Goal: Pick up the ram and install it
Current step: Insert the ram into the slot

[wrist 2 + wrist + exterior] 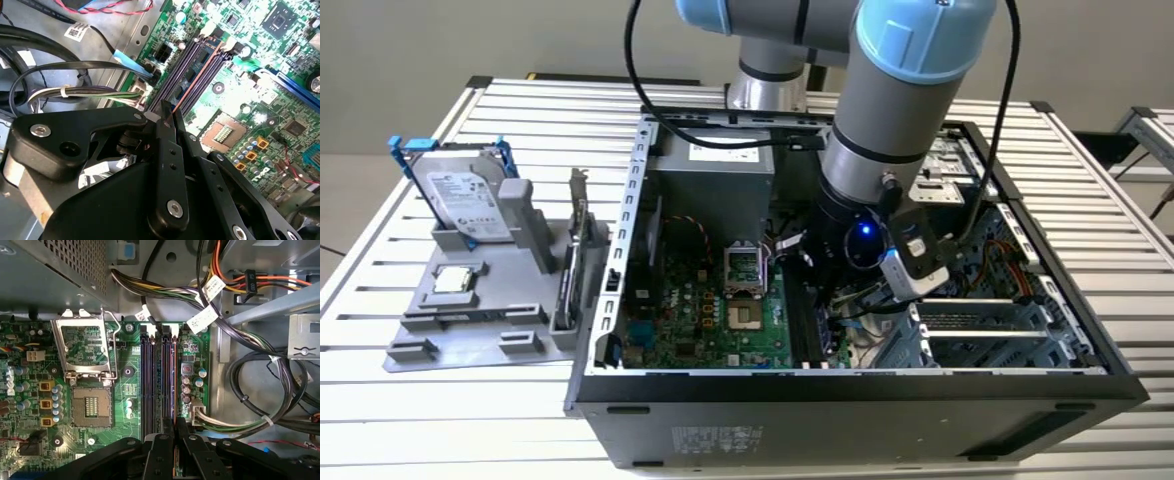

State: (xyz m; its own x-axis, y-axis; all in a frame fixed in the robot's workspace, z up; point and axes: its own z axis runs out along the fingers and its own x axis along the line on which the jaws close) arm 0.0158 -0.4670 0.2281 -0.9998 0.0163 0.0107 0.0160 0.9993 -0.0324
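Here, in the exterior view, the arm [894, 120] is reaching down into an open computer case [854, 400] that is lying on its side on a slatted metal table [400, 400]. To the exterior view's left of the case, a grey tray [467, 330] is holding a hard drive [460, 195] upright in a blue frame.

In both wrist views the claw [174, 427] [170, 117] is hovering low over the green main board [130, 390], at the middle of the row of memory slots [147, 385]. Its two black fingers [165, 440] are lying close together, with only a thin gap between them, and they are pinching the middle of the ram [169, 385] [192, 75].

The ram is standing on edge in one of the slots, on the side of the row away from the processor socket [90, 407], and its dark chips are catching a blue sheen. Its far end is meeting the white latches [172, 330]. Whether it is pressed fully home cannot be told.

Bundled cables [260, 390] are looping beside the board, apart from the claw.
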